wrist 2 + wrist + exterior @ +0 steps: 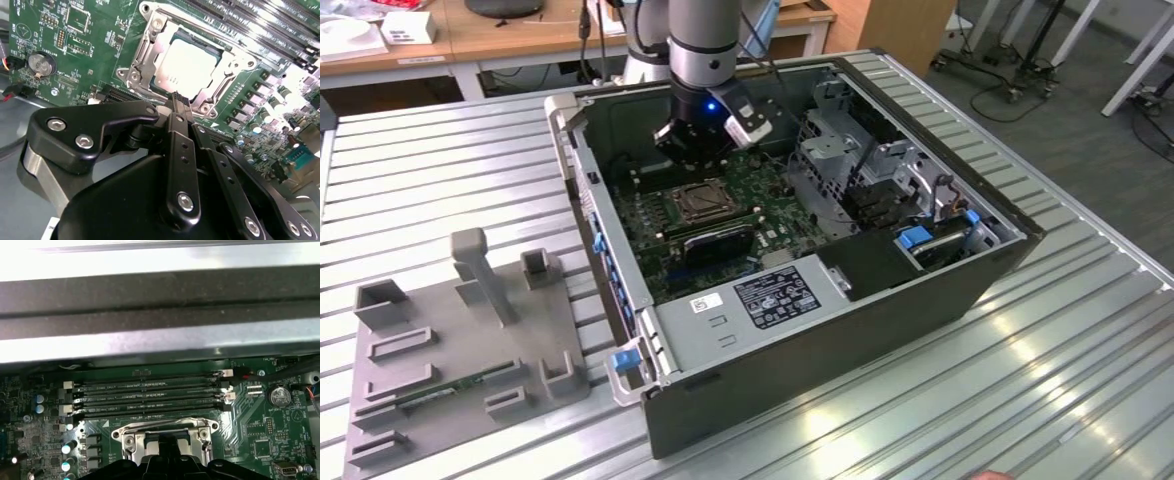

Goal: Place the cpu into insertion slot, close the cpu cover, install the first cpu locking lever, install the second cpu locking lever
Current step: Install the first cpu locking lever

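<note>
The cpu, a pale square chip, lies in the insertion slot on the green motherboard inside the open computer case. The silvery cpu cover lies flat around its edges. My gripper hovers just above the socket's edge, fingers together with nothing between them. From the exterior view, the gripper hangs over the far side of the socket. In the first wrist view the socket's metal rim sits right by the gripper. I cannot tell how the locking levers stand.
Long black memory slots run beside the socket. A coin battery sits on the board. A black fan shroud lies near the socket, a metal drive cage to the exterior view's right. A grey fixture stands outside the case.
</note>
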Available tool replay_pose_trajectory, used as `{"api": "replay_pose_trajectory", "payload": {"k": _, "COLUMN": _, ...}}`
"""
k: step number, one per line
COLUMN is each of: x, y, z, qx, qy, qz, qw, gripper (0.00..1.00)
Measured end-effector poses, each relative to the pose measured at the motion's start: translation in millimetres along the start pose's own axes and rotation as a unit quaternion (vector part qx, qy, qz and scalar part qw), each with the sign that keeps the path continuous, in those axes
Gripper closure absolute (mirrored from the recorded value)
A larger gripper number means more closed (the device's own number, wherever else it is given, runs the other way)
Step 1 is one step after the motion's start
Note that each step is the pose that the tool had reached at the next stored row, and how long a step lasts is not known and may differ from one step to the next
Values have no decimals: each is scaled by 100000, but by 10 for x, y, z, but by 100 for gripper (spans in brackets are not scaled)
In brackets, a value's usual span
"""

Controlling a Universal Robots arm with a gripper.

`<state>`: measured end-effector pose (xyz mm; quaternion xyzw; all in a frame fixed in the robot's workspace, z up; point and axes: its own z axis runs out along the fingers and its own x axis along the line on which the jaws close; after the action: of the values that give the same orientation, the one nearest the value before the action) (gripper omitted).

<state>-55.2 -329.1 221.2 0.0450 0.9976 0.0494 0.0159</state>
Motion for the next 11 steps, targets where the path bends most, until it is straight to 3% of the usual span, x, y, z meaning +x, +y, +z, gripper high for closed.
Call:
{"api": "replay_pose_trajectory", "payload": {"k": 6, "x": -7, "y": -78, "z": -7, "qx": 699, "qy": 9, "qz": -67, "qw": 99998, "gripper": 89}}
{"api": "replay_pose_trajectory", "payload": {"k": 11, "x": -14, "y": -148, "z": -13, "qx": 1041, "qy": 31, "qz": -82, "qw": 99995, "gripper": 89}}
